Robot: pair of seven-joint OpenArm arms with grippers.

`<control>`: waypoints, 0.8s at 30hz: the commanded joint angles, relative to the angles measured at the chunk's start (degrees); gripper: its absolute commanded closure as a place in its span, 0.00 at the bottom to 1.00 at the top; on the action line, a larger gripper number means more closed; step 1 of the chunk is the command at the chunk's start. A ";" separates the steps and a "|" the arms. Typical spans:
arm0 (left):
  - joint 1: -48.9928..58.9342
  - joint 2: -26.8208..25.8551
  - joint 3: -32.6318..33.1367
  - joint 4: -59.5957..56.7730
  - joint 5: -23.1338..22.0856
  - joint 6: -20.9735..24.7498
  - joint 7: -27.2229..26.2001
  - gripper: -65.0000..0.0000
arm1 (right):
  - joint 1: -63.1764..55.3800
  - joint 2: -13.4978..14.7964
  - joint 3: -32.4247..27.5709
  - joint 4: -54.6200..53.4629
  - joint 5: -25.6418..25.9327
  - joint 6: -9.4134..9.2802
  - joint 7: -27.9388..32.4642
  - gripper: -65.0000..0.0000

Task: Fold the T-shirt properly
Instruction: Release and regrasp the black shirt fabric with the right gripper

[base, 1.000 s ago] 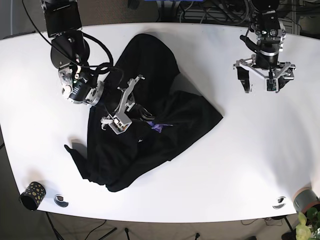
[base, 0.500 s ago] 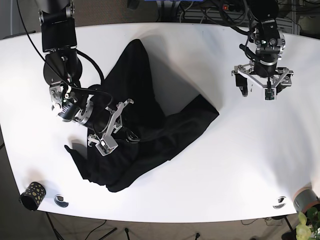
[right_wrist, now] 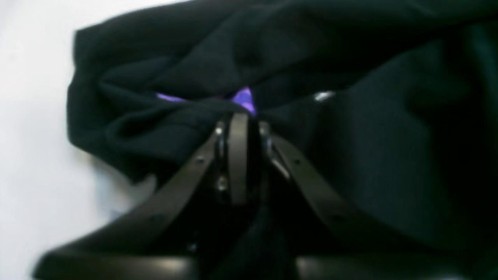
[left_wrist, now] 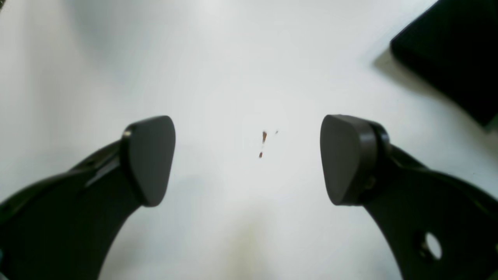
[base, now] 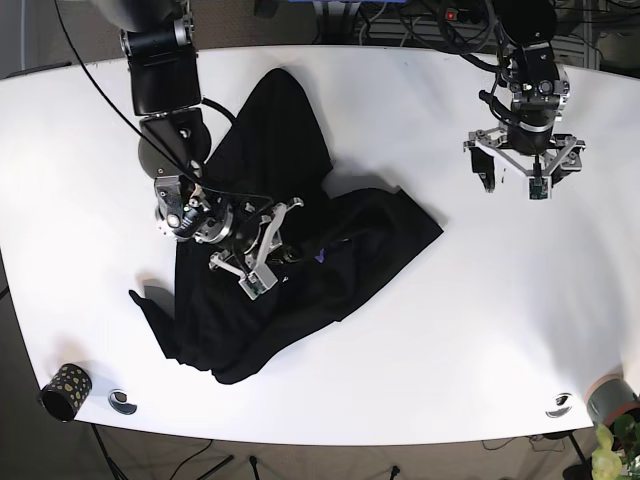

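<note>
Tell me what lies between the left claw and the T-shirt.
Only bare white table. In the base view the open left claw hovers apart from the black T-shirt, with nothing on the stretch between them.

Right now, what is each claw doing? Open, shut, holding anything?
Left gripper: open, holding nothing, over bare table.
Right gripper: shut on the black T-shirt.

**Item count, tabletop**

You have one black T-shirt point(base: 290, 250), two grippers — right point(base: 262, 252) and left point(base: 527, 168) — one white table point(base: 480, 320), one speckled cup point(base: 66, 389), and two small round discs point(base: 122, 402) point(base: 559, 405).
</note>
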 commanded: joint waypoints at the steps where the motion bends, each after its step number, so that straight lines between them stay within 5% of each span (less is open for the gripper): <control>1: -0.27 -0.56 -0.08 0.04 -0.08 0.21 -1.11 0.16 | 1.25 -0.12 0.34 1.52 0.78 0.44 1.11 0.75; 5: -0.27 -2.32 -0.08 -0.23 -0.08 0.21 -1.11 0.16 | -1.39 0.41 0.43 6.71 2.97 0.44 0.94 0.48; 8: -0.27 -2.32 -0.08 -0.23 -0.08 0.21 -1.11 0.16 | -3.06 1.99 0.52 10.66 4.12 0.44 0.94 0.39; 20: -0.27 -3.29 -0.26 -0.23 -0.08 0.21 -1.11 0.16 | -9.39 4.89 0.26 18.40 4.91 0.00 0.94 0.37; 24: -0.27 -3.20 -0.08 -0.23 -0.08 0.21 -1.11 0.16 | -9.12 4.54 0.26 18.49 1.66 -0.09 0.94 0.37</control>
